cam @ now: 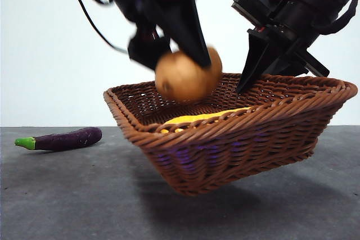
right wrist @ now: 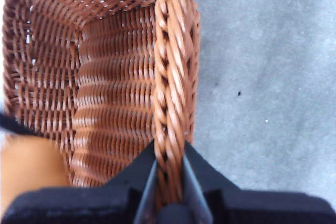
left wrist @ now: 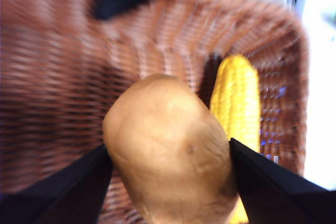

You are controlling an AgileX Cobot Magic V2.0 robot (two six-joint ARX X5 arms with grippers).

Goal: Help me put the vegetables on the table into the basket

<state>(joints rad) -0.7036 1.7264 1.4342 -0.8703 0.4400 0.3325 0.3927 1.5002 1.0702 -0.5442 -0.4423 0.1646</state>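
Our left gripper (cam: 185, 63) pinches the potato (cam: 185, 76) over the basket (cam: 225, 139), which our right gripper (right wrist: 169, 182) clamps by its rim, tilted. We should lower before releasing; the eggplant (cam: 62, 139) waits far left on the surface (cam: 67, 195).

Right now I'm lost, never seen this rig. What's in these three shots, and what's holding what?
It is a two-armed robot at a table. One picture looks level across the table from the front; the other two come from cameras on each wrist. The left gripper is shut on a potato above the basket. The right gripper pinches the basket's rim and tilts it, one side lifted off the table. A yellow corn cob lies inside. An eggplant lies on the table beside the basket.
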